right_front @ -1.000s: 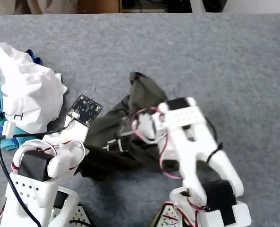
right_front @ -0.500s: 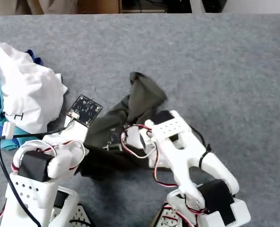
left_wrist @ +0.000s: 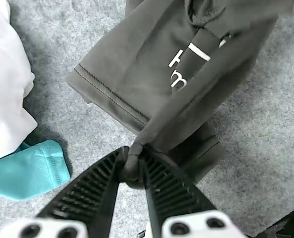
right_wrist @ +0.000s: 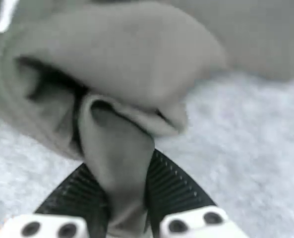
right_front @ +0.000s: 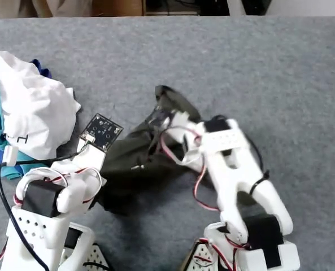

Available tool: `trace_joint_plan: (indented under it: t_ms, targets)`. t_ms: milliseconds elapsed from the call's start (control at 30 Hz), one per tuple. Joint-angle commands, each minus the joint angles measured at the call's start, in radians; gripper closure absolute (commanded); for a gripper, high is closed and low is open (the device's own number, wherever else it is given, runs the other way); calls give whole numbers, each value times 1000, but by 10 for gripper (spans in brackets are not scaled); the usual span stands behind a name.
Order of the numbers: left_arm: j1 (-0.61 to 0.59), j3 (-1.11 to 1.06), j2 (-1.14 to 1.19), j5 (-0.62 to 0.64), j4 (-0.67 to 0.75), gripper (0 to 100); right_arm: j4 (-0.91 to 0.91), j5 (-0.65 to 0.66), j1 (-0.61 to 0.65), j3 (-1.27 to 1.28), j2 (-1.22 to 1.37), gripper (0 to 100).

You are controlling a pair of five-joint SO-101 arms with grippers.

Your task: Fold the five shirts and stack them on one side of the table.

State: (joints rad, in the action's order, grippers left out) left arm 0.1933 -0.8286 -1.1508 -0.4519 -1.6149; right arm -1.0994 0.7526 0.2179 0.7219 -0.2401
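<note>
I have the dark shirt [right_front: 127, 161] held at both ends.
Left of the dark shirt sits the heap of unfolded shirts [right_front: 31, 118]. My left gripper [left_wrist: 132, 171] is clamped on the dark shirt's bunched near-left corner, and my right gripper [right_wrist: 127, 198] pinches a fold at its far-right end. Its long axis slants between them, so I judge the spread should follow that line.

White arms with black motor blocks: the left arm [right_front: 54, 209] at 7 o'clock trails a black cable, the right arm [right_front: 235, 169] at 5 o'clock red-and-white wires. The left claw [left_wrist: 132, 161] and right claw [right_wrist: 127, 161] have black ribbed jaws on white screwed bases.
</note>
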Motion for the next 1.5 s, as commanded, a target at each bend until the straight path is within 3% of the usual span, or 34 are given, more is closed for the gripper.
trace_joint_plan:
  t_ms: [0,267,467,900,1067,1200,1333,1467]
  targets:
    - [2,-5,-2,-12,6,981,-91,75,-90,-111,2,994]
    - [-66,-37,-1,-14,52,981,-17,153,-312,-131,2,988]
    - [-163,-37,-2,-118,52,981,14,152,-417,-131,2,830]
    - [-167,-29,1,-112,57,981,-35,150,-432,-209,-7,822]
    - [-167,-35,1,-112,58,981,-129,150,-401,-285,-25,984]
    - [-167,-28,1,-112,58,981,-178,158,-344,-255,-81,983]
    - [-167,-34,1,-110,86,981,-242,195,-193,-150,-143,982]
    - [-167,-31,1,-110,84,981,-144,198,-53,4,-188,981]
